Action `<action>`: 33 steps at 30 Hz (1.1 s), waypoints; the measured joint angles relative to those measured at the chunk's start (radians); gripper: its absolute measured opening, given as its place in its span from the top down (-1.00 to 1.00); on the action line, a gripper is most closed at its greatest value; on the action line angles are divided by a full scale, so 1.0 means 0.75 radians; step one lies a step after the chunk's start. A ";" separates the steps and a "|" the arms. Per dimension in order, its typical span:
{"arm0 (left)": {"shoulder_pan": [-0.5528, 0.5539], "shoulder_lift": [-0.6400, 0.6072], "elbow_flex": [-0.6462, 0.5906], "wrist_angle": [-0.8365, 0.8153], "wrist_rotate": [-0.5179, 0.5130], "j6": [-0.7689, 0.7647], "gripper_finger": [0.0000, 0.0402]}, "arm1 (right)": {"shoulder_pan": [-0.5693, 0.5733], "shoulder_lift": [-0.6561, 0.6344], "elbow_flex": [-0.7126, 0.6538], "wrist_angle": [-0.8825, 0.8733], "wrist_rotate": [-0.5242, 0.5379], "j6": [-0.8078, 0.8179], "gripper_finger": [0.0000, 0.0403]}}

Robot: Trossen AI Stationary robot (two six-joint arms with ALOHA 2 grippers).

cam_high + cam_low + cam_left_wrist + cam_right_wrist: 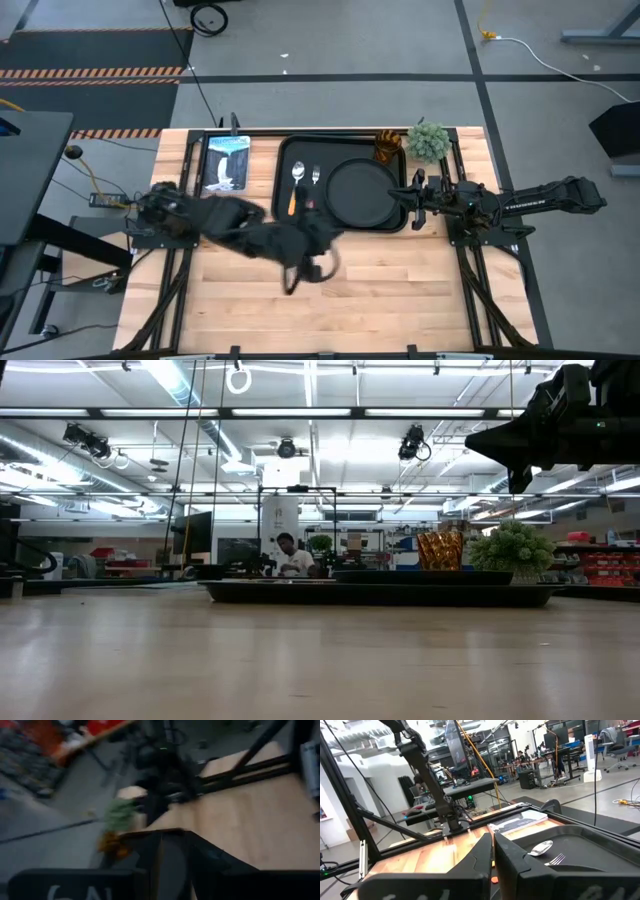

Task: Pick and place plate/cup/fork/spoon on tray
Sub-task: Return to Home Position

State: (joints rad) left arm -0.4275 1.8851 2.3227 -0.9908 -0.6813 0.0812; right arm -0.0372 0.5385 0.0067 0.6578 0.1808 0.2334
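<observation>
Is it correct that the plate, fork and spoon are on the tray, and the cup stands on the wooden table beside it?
Not quite. The cup stands on the tray, in its corner near the plant, as the high view shows. The plate, fork and spoon are on the tray.

I'm looking into a big open robotics lab or workshop. Past my wooden table (pixel 320 660) I see an exposed ceiling with strip lights (pixel 180 385), red parts bins (pixel 600 565) on shelving, a person (pixel 292 557) seated at a bench, hazard-striped floor tape (pixel 95 72), and desks with monitors (pixel 555 740).
</observation>
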 joint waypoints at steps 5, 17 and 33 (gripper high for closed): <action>-0.066 -0.223 -0.036 0.174 -0.109 0.061 0.53 | 0.000 0.000 0.000 -0.001 0.000 0.000 0.89; -0.082 -0.464 -0.039 0.507 0.296 0.383 0.53 | 0.000 0.000 0.000 -0.001 0.000 0.000 0.89; 0.124 -0.888 -0.400 0.849 0.914 0.396 0.53 | 0.000 0.000 0.000 -0.001 0.000 0.000 0.89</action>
State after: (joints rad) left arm -0.3343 1.2187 2.0224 -0.3542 0.0043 0.3778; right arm -0.0369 0.5384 0.0063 0.6571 0.1810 0.2333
